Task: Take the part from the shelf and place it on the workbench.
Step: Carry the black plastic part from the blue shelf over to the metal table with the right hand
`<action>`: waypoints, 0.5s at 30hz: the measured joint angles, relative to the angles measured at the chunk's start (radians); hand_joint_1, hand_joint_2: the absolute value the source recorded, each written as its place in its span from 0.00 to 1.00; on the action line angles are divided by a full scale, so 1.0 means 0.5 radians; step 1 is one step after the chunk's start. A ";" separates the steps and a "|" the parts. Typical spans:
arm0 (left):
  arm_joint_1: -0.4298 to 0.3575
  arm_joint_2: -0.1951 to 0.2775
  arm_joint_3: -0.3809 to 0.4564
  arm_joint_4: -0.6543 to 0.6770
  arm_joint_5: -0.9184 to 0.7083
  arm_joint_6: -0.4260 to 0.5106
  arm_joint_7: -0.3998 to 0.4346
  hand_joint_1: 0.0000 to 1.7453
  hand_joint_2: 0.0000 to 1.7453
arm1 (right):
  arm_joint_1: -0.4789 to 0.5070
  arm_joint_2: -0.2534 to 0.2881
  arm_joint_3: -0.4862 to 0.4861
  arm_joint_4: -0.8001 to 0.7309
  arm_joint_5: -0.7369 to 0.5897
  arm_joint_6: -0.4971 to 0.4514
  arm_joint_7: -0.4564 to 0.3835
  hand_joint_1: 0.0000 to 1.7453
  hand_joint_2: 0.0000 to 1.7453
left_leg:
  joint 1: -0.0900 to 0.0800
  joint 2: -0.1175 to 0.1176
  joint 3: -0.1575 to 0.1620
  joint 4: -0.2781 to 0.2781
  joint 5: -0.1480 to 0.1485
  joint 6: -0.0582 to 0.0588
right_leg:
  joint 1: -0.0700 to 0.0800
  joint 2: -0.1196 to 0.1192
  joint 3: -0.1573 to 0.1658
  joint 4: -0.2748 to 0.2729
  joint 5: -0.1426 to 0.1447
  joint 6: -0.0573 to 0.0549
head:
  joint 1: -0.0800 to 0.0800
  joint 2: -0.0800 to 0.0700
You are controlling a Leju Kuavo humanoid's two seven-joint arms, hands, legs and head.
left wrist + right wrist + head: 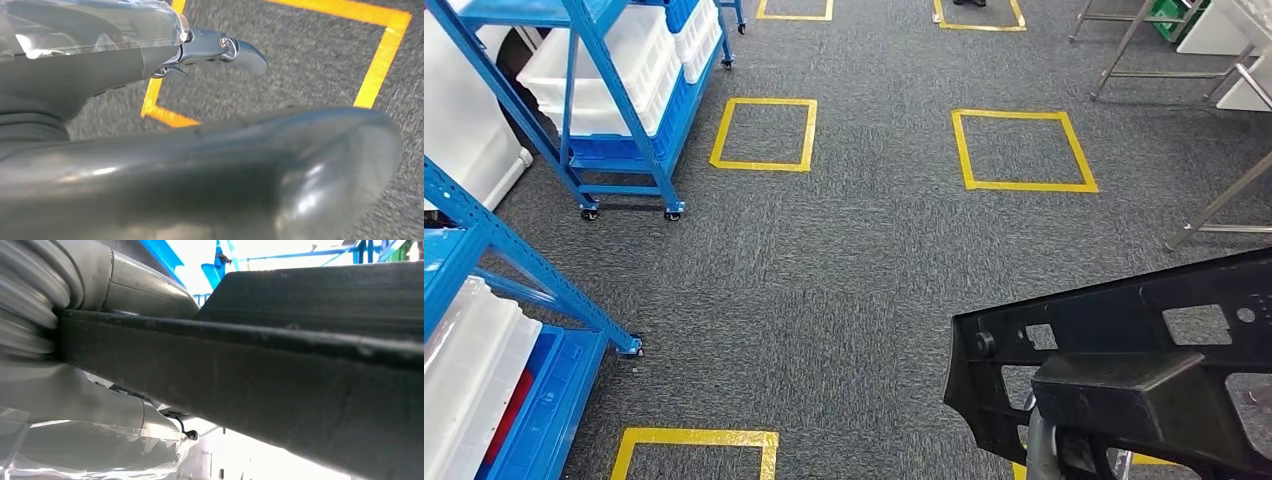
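Hanging over the grey carpet [864, 270] at the lower right of the head view, the black plastic part [1124, 330] is gripped by the right hand [100, 290], whose grey thumb and fingers lie against its edge in the right wrist view. The left hand [200, 165] holds nothing, fingers [245, 52] stretched out above a yellow tape square [380, 65]. Blue shelves [614, 90] with white bins [599, 70] stand at left.

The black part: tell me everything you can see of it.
The black part is a flat, matte, plastic-looking bracket with rectangular cutouts, round holes and a raised block in front. It is carried in the air over grey carpet, at the robot's lower right, slightly tilted. In the right wrist view, the right hand presses against its edge.
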 joint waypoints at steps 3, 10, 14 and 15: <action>0.007 0.000 0.000 -0.004 -0.001 0.000 0.000 0.00 0.00 | -0.001 0.001 -0.005 0.000 0.000 0.000 -0.001 1.00 1.00 | -0.012 0.087 -0.001 -0.009 0.004 0.016 | 0.001 -0.159 -0.162 0.350 -0.185 0.016 | 0.008 0.000; 0.006 -0.003 0.000 -0.006 -0.006 0.000 0.001 0.00 0.00 | 0.002 0.005 -0.020 -0.002 0.000 0.000 -0.001 1.00 1.00 | -0.029 0.259 0.032 -0.006 -0.027 -0.011 | 0.023 -0.341 0.081 -0.066 0.014 -0.018 | 0.007 0.000; -0.003 -0.005 0.000 -0.006 -0.013 0.000 0.002 0.00 0.00 | 0.009 0.011 -0.023 -0.007 0.001 0.000 -0.001 1.00 1.00 | -0.030 0.289 0.042 0.006 -0.057 -0.045 | 0.023 -0.276 0.085 -0.107 0.028 -0.056 | 0.006 0.000; -0.005 -0.006 -0.001 -0.006 -0.016 0.000 0.002 0.00 0.00 | 0.010 0.014 -0.023 -0.009 0.001 0.000 -0.001 1.00 1.00 | -0.027 0.245 0.025 0.054 -0.094 -0.053 | 0.015 -0.251 0.087 -0.116 0.035 -0.068 | 0.004 0.000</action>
